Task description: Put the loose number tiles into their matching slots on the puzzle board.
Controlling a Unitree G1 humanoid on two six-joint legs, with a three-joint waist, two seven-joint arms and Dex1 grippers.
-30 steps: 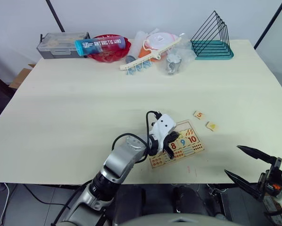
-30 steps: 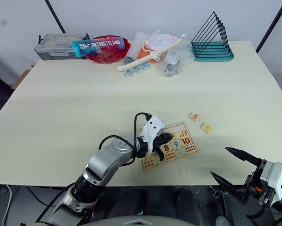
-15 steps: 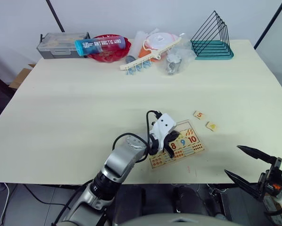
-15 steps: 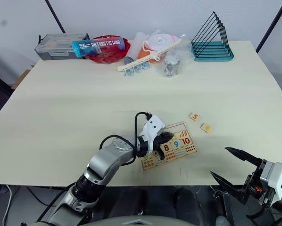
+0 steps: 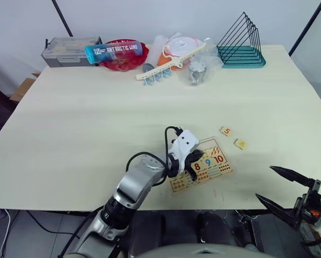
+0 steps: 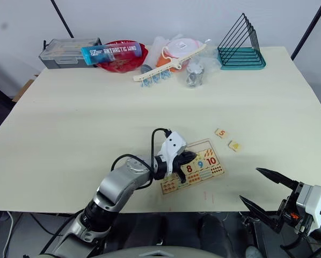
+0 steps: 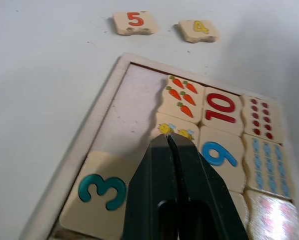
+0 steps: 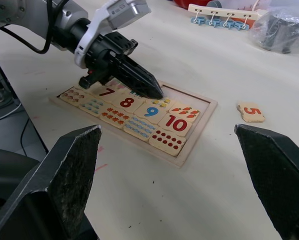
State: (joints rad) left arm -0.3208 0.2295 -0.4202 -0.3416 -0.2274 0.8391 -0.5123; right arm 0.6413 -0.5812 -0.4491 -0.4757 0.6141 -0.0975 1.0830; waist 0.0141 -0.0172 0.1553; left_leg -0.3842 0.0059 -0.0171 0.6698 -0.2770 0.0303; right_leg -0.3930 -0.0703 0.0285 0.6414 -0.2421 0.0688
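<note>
The puzzle board lies near the table's front edge, with numerals 7 to 10 and picture tiles set in it. My left gripper is shut with nothing in it, its tips down on the board beside a bare slot. A green 3 tile lies in the slot row close to the fingers. Two loose number tiles, a red 5 and a yellow 4, lie on the table just right of the board. My right gripper hangs open off the front right edge, apart from everything.
Along the far edge stand a grey box, a red bowl with a blue bottle across it, a white peg rack, plastic bags and a teal wire rack.
</note>
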